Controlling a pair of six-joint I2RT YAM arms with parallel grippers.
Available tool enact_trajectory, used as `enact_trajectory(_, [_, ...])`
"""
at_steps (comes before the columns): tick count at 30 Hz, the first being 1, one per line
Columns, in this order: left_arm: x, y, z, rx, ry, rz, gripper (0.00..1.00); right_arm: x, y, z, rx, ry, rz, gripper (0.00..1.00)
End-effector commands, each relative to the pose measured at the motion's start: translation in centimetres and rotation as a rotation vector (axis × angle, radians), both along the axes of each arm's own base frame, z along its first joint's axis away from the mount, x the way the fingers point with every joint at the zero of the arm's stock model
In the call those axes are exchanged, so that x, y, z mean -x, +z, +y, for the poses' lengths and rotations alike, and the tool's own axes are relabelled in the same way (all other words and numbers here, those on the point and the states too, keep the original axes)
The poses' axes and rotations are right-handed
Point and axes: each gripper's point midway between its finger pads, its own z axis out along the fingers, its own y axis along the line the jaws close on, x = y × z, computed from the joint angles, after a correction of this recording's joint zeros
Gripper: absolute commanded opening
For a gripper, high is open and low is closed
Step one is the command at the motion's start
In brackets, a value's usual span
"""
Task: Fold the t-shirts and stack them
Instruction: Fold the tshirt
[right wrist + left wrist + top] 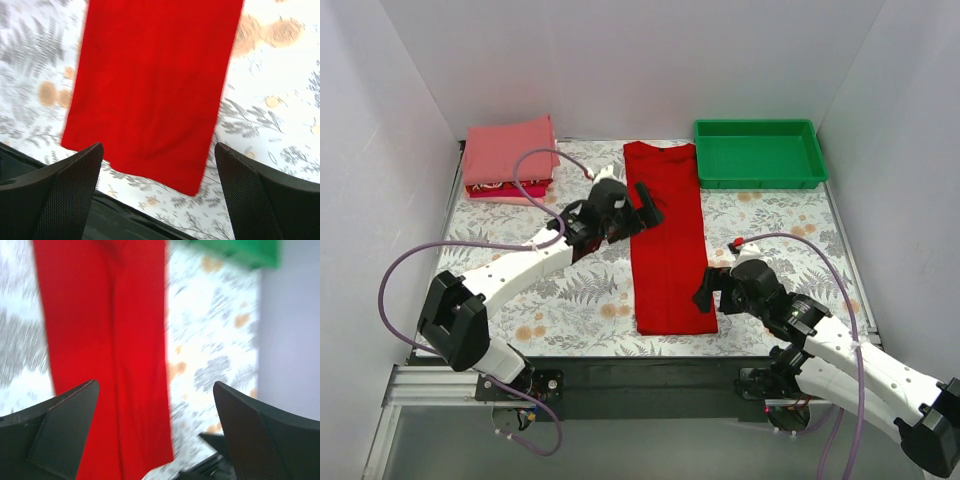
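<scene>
A plain bright red t-shirt [667,240] lies folded into a long narrow strip down the middle of the table. It also shows in the left wrist view [107,340] and the right wrist view [155,85]. My left gripper [642,208] is open and empty above the strip's left edge, near its far part. My right gripper [708,290] is open and empty at the strip's right edge, near its near end. A stack of folded t-shirts [510,160], salmon-pink on top with magenta below, sits at the far left.
A green plastic tray [758,153] stands at the far right, also at the top of the left wrist view [240,252]. The table has a fern-patterned cover [570,300]. White walls enclose three sides. A black rail [650,375] runs along the near edge.
</scene>
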Motion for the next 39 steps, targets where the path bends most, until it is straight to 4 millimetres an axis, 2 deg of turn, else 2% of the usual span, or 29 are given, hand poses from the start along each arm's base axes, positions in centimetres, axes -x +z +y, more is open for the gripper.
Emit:
enact_trajectory(1, [4.2,-6.5,2.1,-0.111,0.08,0.177,0.98,1.3,-2.4,-1.7,0.131,0.013,0.105,0.98])
enact_trajectory(2, [6.5,-8.8,2.6,-0.124,0.071,0.244,0.98,1.6,-2.8,-1.9,0.151,0.023,0.125,0.98])
enact_trajectory(3, [7.9,-9.5,2.5,-0.124,0.05,0.268,0.98,2.0,-3.2,-2.2,0.173,0.025,0.147,0.98])
enact_trajectory(4, [10.7,-10.8,2.5,-0.142,-0.003,0.294,0.98,2.1,-3.5,-2.4,0.186,0.028,0.16,0.98])
enact_trajectory(5, [11.9,-11.2,2.3,-0.136,-0.021,0.314,0.98,2.3,-3.7,-2.5,0.19,0.027,0.169,0.98])
enact_trajectory(6, [14.0,-12.1,2.4,-0.159,-0.041,0.351,0.98,2.6,-4.1,-2.5,0.191,0.035,0.185,0.98])
enact_trajectory(8, [16.9,-13.8,3.0,-0.175,-0.069,0.404,0.95,2.9,-4.4,-2.4,0.185,0.042,0.203,0.98])
enact_trajectory(10, [19.5,-14.8,2.5,-0.151,-0.094,0.469,0.89,3.5,-5.0,-2.3,0.168,0.035,0.237,0.98])
enact_trajectory(11, [20.4,-15.6,3.1,-0.172,-0.095,0.491,0.87,3.7,-5.2,-2.4,0.163,0.033,0.245,0.98])
enact_trajectory(13, [21.0,-16.2,3.6,-0.176,-0.077,0.504,0.79,4.1,-5.8,-2.6,0.16,0.022,0.267,0.98])
enact_trajectory(16, [21.5,-16.5,3.4,-0.16,-0.105,0.503,0.72,4.4,-6.2,-2.7,0.158,0.012,0.28,0.96])
enact_trajectory(19, [21.2,-17.2,3.2,-0.17,-0.097,0.505,0.68,4.5,-6.3,-2.7,0.146,0.004,0.291,0.94])
enact_trajectory(25, [20.5,-18.2,2.0,-0.188,-0.104,0.513,0.52,5.2,-7.1,-2.4,0.113,0.007,0.319,0.83])
enact_trajectory(26, [20.6,-18.2,1.8,-0.187,-0.113,0.52,0.49,5.5,-7.3,-2.4,0.111,0.013,0.327,0.78])
enact_trajectory(28, [20.7,-18.4,1.7,-0.194,-0.121,0.526,0.35,5.5,-7.5,-2.5,0.111,0.01,0.325,0.74])
enact_trajectory(29, [20.9,-18.7,1.8,-0.201,-0.126,0.531,0.29,5.4,-7.6,-2.6,0.113,0.0,0.322,0.67])
enact_trajectory(30, [21.0,-18.8,1.9,-0.203,-0.126,0.534,0.18,5.3,-7.6,-2.5,0.108,-0.002,0.319,0.62])
enact_trajectory(33, [21.2,-19.1,2.3,-0.216,-0.125,0.54,0.01,5.3,-7.9,-2.4,0.106,-0.002,0.323,0.57])
enact_trajectory(34, [21.3,-19.2,2.4,-0.216,-0.125,0.543,0.0,5.2,-8.0,-2.4,0.104,-0.004,0.32,0.57])
enact_trajectory(36, [21.4,-19.3,2.6,-0.218,-0.123,0.545,0.0,5.1,-8.1,-2.4,0.107,-0.01,0.319,0.5])
enact_trajectory(39, [21.7,-19.6,2.7,-0.225,-0.13,0.556,0.0,5.2,-8.1,-1.6,0.086,0.016,0.339,0.49])
